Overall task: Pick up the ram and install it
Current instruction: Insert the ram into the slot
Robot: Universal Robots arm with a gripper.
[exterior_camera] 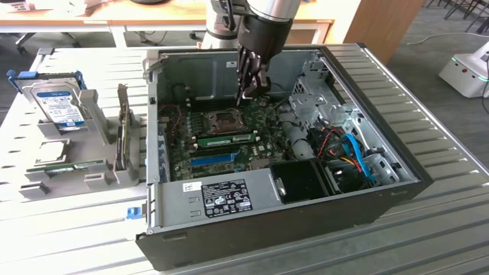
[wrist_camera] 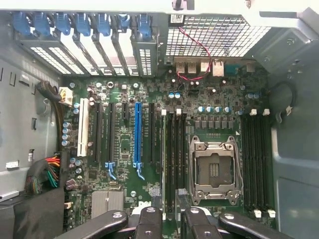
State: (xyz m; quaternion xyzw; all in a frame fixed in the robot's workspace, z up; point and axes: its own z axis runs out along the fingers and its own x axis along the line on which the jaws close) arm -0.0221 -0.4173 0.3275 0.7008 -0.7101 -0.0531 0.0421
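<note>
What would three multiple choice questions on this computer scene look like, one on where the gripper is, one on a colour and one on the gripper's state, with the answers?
1. Where is the gripper?
A) above the motherboard inside the open computer case
B) outside the case, over the table
C) down on the floor

2. What colour is the long expansion slot among the black ones?
A) red
B) blue
C) yellow

3. What state is the gripper in?
A) shut on a green stick
B) shut on a cable
C) open, holding nothing

Answers:
1 A, it hangs over the board within the case walls.
2 B, the slot is bright blue in the wrist view.
3 C, its jaws stand apart with nothing between them.
</note>
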